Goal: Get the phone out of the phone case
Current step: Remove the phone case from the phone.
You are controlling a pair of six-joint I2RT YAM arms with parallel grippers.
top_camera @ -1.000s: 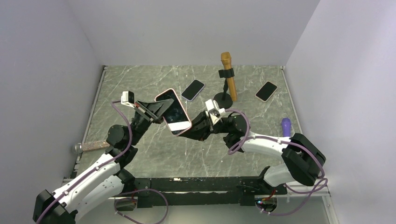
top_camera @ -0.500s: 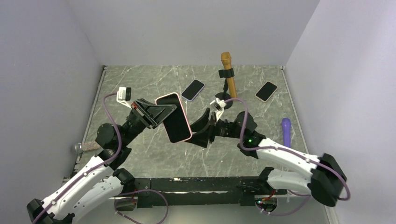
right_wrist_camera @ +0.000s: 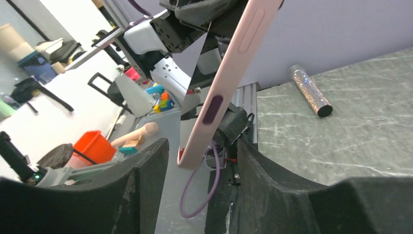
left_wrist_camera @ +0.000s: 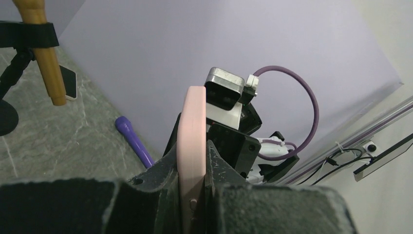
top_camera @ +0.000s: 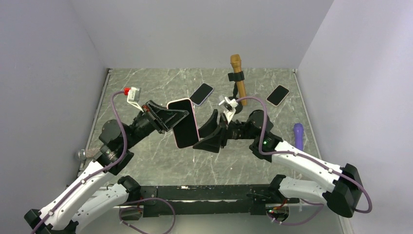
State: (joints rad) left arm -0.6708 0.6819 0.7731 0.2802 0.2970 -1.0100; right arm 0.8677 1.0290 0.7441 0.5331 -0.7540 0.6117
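A phone with a dark screen sits in a pink case [top_camera: 184, 123], held up in the air over the table's middle. My left gripper [top_camera: 168, 118] is shut on the case's upper left edge; in the left wrist view the pink case edge [left_wrist_camera: 191, 141] is pinched between my fingers. My right gripper [top_camera: 210, 132] is open, just right of the phone, jaws spread and not touching it. In the right wrist view the pink case [right_wrist_camera: 219, 92] hangs edge-on between and beyond my open fingers.
Two other dark phones [top_camera: 201, 93] [top_camera: 277, 95] lie at the back. A brown microphone on a black stand [top_camera: 237, 83] stands behind my right gripper. A purple cylinder [top_camera: 298, 135] lies at right, a glitter tube [top_camera: 83, 154] at the left edge.
My left gripper has kept hold of the cased phone, turning it more upright. My right gripper has let go of the phone's lower edge, opened, and drawn back to the right.
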